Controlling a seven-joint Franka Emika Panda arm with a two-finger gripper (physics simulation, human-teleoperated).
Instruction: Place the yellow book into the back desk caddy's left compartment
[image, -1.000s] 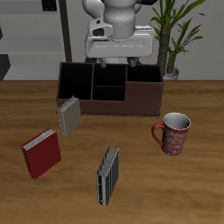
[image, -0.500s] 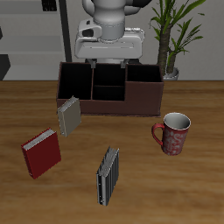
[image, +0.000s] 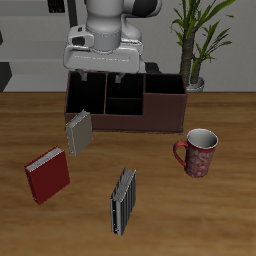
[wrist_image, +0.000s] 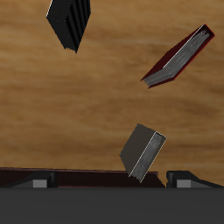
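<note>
Wooden table (image: 160, 205); yellow book (image: 78, 131) unlabelled, beside back desk caddy (image: 125, 102).

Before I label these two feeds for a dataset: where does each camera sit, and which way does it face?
Exterior view: in front of the table and above it, facing back at the robot; shows the arm, gripper and desk caddy.
Wrist view: on the gripper, facing down at the table; fingers show.
Shared: yellow book, red book, striped book.
</note>
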